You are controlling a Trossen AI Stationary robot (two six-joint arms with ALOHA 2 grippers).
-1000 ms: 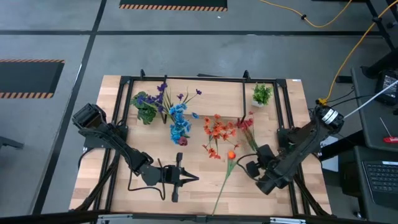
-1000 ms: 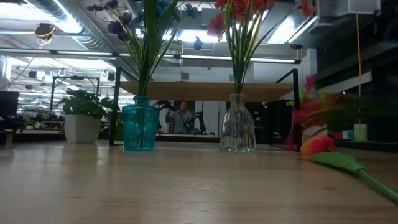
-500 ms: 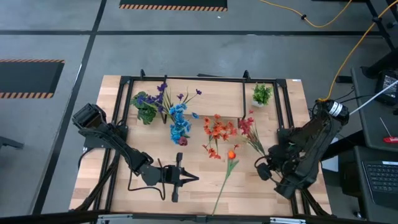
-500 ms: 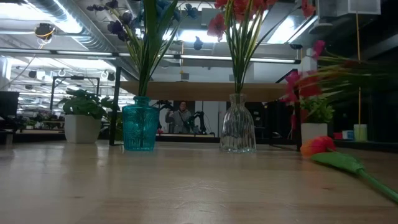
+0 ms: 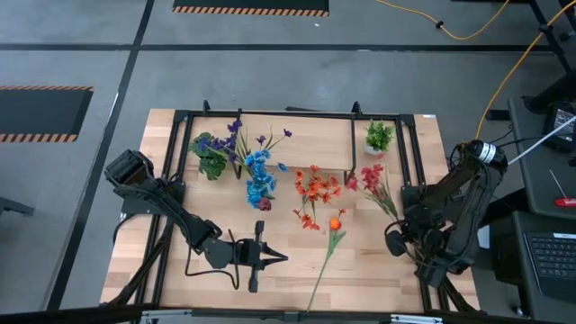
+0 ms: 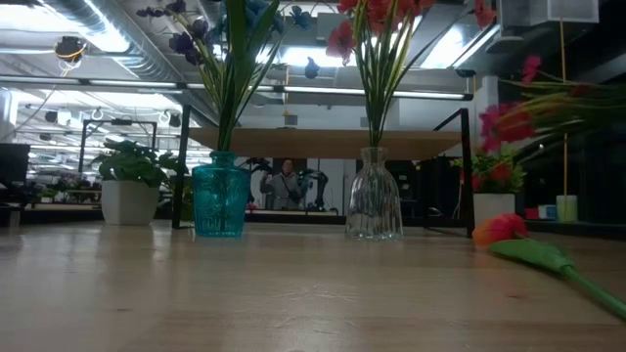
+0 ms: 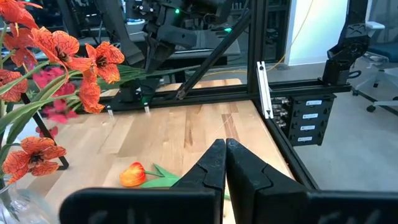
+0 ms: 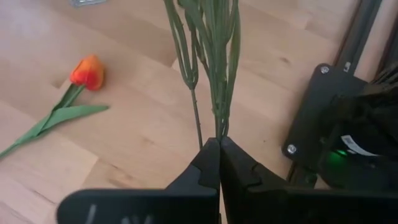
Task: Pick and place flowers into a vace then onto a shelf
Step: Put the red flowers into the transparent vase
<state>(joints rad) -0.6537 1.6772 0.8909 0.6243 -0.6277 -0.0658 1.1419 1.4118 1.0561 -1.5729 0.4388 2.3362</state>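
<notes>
A spray of red flowers [image 5: 373, 176] hangs above the table's right side, its green stems [image 8: 214, 74] pinched between the closed fingers of the right gripper [image 8: 219, 144]. An orange bud [image 5: 334, 223] lies loose on the wooden tabletop [image 5: 180, 270] near the front. Blue and purple blooms [image 5: 257, 171] stand in a teal vase [image 6: 218, 200]; orange-red ones [image 5: 315, 186] fill a clear vase [image 6: 374, 205]. Behind them runs the shelf [image 6: 323, 143]. The left gripper [image 7: 225, 144] waits at the front, jaws closed on nothing.
</notes>
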